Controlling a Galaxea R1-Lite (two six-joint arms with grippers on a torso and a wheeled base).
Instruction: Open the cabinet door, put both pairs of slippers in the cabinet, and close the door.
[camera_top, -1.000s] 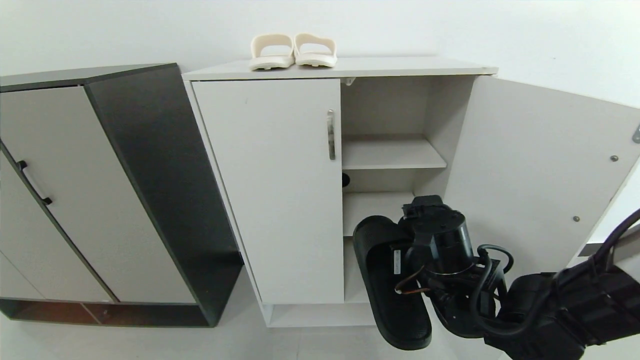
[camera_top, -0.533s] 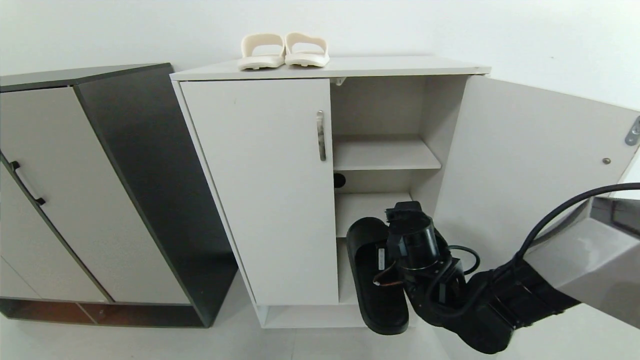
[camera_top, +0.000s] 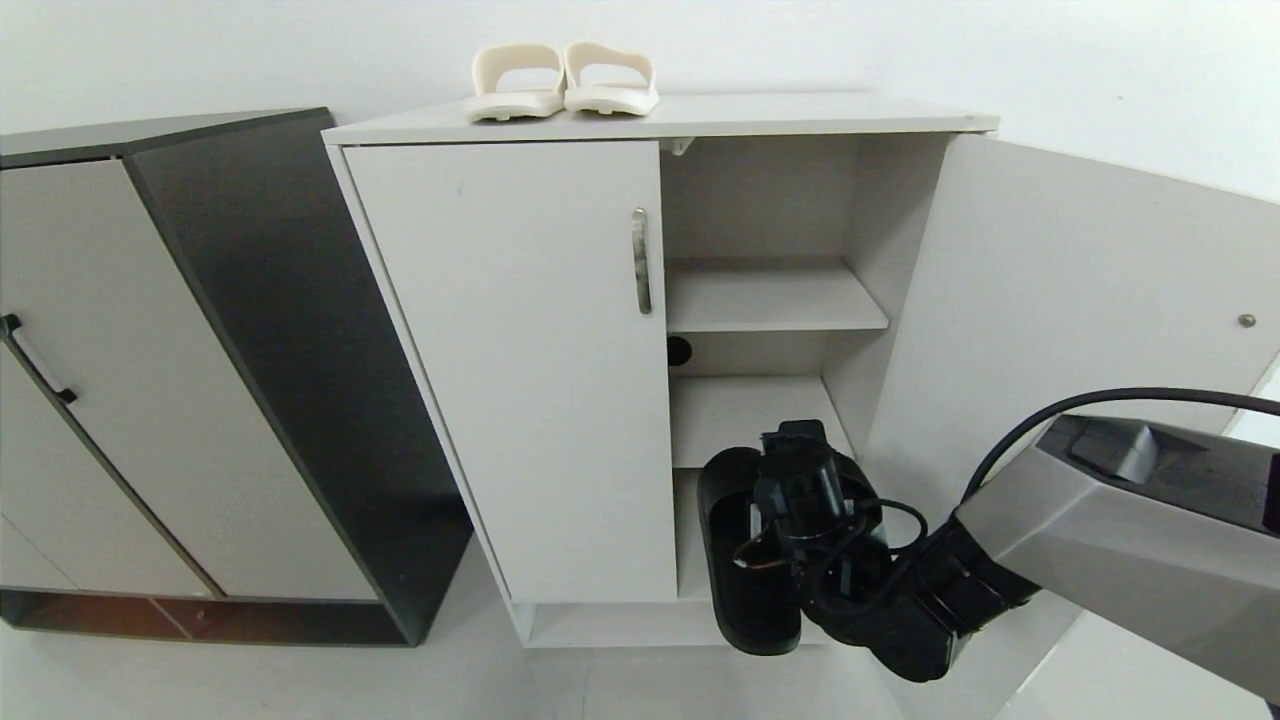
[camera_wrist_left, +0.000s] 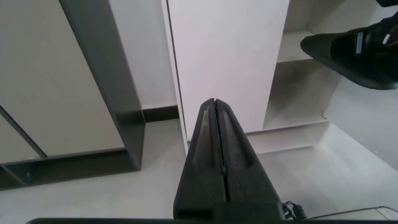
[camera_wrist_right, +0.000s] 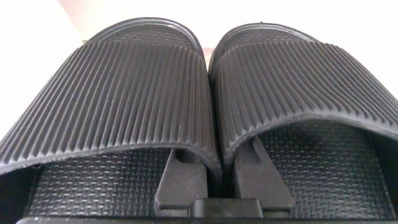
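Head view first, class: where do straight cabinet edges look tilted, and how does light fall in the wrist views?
Head view: the white cabinet's sides splay outward toward the top and the dark cabinet leans, a wide-lens effect; left wrist view: the left gripper is dark against pale floor; right wrist view: the black slippers sit dark against a bright backdrop, ribs catching light.

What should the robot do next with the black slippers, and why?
Probably ease the right tool forward so the black slippers go toes-first into the open side of the cabinet. They hang in the tool's grip in front of the lower shelf, resting on nothing, and the right door stands wide open.
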